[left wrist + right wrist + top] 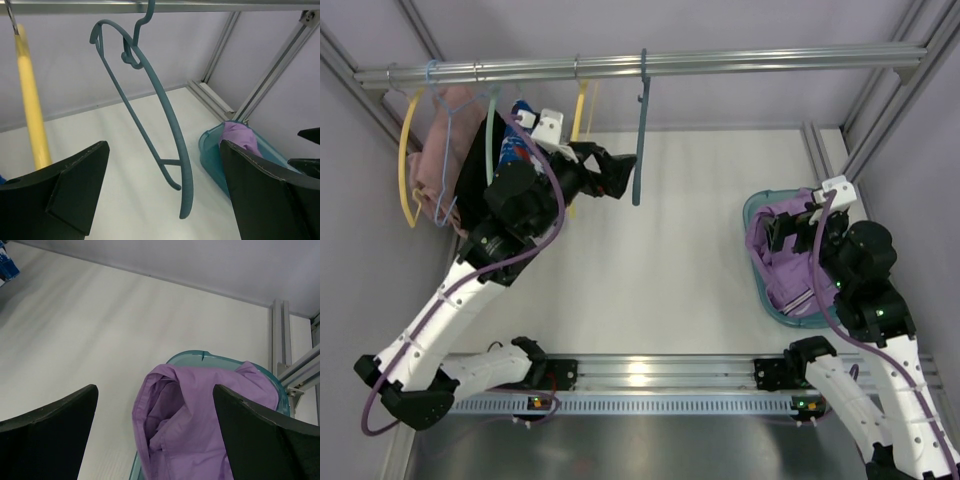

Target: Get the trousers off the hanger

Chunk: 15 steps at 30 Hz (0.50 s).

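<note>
Trousers [785,285] partly under R arm [860,270]; hanger [172,122] hook tip cropped; patterned garment [510,152] prob. mostly behind L arm [520,200].

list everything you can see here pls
trousers: one, lilac, bunched in the basket, off the hanger
hanger: one, teal, bare, hooked on the rail
basket: one, teal, right side of the table
yellow hangers: two, on the rail left of the teal one
wire hanger: one, pale blue, rail's left end
pink garment: one, hanging at the rail's left end
patterned garment: one, blue-red-white, partly behind the left arm
rail: one, metal, across the back
table: one, white
left gripper: open, empty, beside the teal hanger
right gripper: open, empty, over the trousers
</note>
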Available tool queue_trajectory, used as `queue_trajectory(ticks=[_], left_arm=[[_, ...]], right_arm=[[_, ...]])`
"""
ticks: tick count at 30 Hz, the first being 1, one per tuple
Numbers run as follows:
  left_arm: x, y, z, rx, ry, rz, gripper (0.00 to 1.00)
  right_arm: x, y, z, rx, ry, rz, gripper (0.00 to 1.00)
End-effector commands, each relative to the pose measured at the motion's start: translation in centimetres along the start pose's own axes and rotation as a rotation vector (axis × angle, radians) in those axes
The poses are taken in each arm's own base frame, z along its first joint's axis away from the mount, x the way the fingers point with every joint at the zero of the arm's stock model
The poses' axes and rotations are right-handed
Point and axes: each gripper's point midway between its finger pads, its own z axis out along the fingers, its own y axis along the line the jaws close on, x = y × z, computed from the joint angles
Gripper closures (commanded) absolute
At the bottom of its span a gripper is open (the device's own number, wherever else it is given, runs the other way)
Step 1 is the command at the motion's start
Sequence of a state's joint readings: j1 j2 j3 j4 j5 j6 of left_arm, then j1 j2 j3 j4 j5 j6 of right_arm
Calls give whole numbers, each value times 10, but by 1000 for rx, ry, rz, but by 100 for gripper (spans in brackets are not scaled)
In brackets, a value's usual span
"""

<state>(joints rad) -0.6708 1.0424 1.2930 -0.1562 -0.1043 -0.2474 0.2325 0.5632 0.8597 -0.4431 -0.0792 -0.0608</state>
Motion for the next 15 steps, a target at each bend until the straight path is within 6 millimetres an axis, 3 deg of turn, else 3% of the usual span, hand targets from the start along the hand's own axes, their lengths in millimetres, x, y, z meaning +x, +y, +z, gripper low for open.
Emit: queue_trajectory(ticks=[1,4,5,7,13,15], left_arm=[[-13,2,-24,12,49,172,1],[-32,6,-41,4,28,267,1],[-26,8,-48,8,69,295,1],[-35,7,-60,25,72,318,2],[-31,56,-97,-140,126,305,1],[-25,64,-113,-172,150,283,1]], right_arm=[[-13,0,-1,-11,-22,-15,1],[-9,1,2,-18,-4,-13,1],[-10,2,2,-23,-1,-11,1],[-9,2,5,-25,11,-8,1],[-16,3,6,-36,9,-14,1],[-14,4,6,-41,17,-20,0]])
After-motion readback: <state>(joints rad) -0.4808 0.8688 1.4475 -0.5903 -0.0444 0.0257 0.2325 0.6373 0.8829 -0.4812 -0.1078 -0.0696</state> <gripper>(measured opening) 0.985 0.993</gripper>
